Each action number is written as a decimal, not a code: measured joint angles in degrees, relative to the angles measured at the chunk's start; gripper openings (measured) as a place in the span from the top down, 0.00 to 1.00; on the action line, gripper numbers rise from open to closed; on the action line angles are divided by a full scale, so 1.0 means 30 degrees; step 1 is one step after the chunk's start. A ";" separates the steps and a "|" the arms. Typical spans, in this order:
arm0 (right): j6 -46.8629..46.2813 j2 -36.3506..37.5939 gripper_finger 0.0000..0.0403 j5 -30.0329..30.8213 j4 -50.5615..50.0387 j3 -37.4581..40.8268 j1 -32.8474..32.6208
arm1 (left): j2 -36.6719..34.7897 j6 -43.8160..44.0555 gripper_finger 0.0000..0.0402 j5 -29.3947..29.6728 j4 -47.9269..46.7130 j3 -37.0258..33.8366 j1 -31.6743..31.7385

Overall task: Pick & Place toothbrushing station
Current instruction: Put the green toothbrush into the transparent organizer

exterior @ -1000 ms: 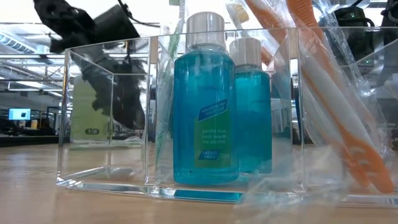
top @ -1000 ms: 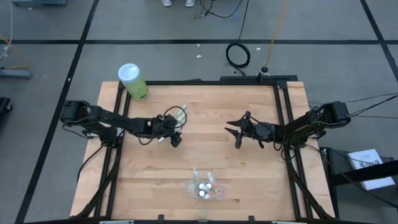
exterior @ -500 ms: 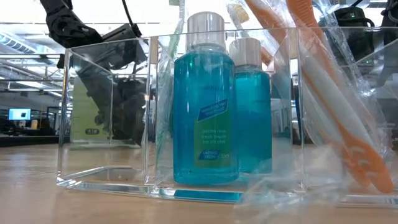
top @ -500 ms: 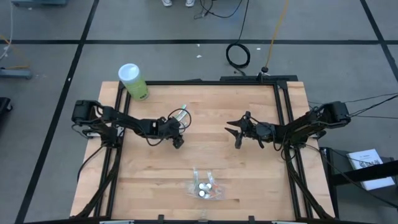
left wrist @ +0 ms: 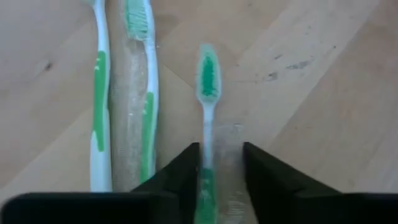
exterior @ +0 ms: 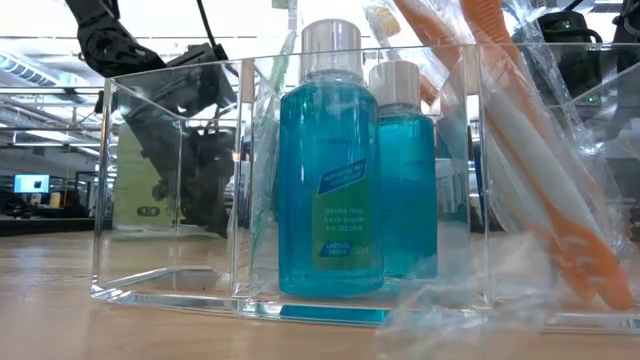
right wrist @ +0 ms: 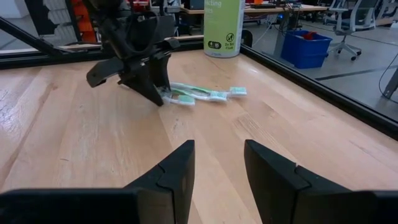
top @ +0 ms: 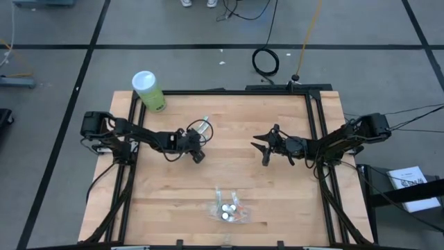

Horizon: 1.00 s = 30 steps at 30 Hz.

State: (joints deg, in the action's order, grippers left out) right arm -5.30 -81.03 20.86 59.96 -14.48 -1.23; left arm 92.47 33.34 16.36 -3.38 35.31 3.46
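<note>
Three green-white toothbrushes lie flat on the wooden table left of centre. In the left wrist view, two of them lie side by side. The third lies apart in a clear wrap. My left gripper points down over this third brush, one finger on each side of its handle. My right gripper hovers open right of centre, holding nothing. A clear box near the front edge holds two blue bottles and a crinkly pouch. My left gripper comes from above with its fingers on either side of the third toothbrush's handle, along the brush. One finger stands right against the handle; the other is a little off. I cannot tell whether either touches it. The brush lies flat on the table.
A green canister stands at the far left corner. The clear box with bottles and pouch sits near the front edge at the middle. Black rails run along the table's sides. Bare wood lies between the two grippers.
My left gripper has come down onto the near end of the toothbrushes. The toothbrushes lie where they were.
</note>
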 joint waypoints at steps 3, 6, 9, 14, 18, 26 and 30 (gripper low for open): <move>0.0000 0.0000 0.68 0.0000 0.0007 0.0000 0.0000 | 0.0015 0.0115 0.81 -0.0027 -0.0022 0.0000 0.0040; 0.0000 0.0000 0.68 0.0000 0.0004 0.0000 0.0000 | 0.0022 0.0125 0.90 -0.0567 -0.0197 0.0000 0.0211; 0.0000 0.0000 0.68 0.0000 0.0000 0.0000 0.0000 | 0.0022 0.0158 0.97 -0.0647 -0.0357 0.0000 0.0262; 0.0000 0.0000 0.68 0.0000 0.0007 0.0000 0.0001 | 0.0000 0.0561 0.98 -0.0583 0.0057 -0.0015 0.0160; 0.0000 0.0000 0.68 0.0000 0.0007 0.0000 0.0005 | -0.0863 0.0463 0.99 -0.0688 0.0044 0.0047 -0.0357; 0.0000 0.0000 0.68 0.0000 -0.0051 0.0000 0.0007 | -0.4996 -0.0299 0.99 0.1020 -0.0017 0.0189 -0.2038; 0.0000 0.0000 0.68 0.0000 -0.0065 0.0000 0.0007 | -0.7521 -0.1003 1.00 0.2395 0.0869 0.0197 -0.3616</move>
State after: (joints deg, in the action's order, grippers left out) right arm -5.30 -81.03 20.86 59.77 -14.48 -1.21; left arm 69.90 30.33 23.54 -0.77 35.90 -7.39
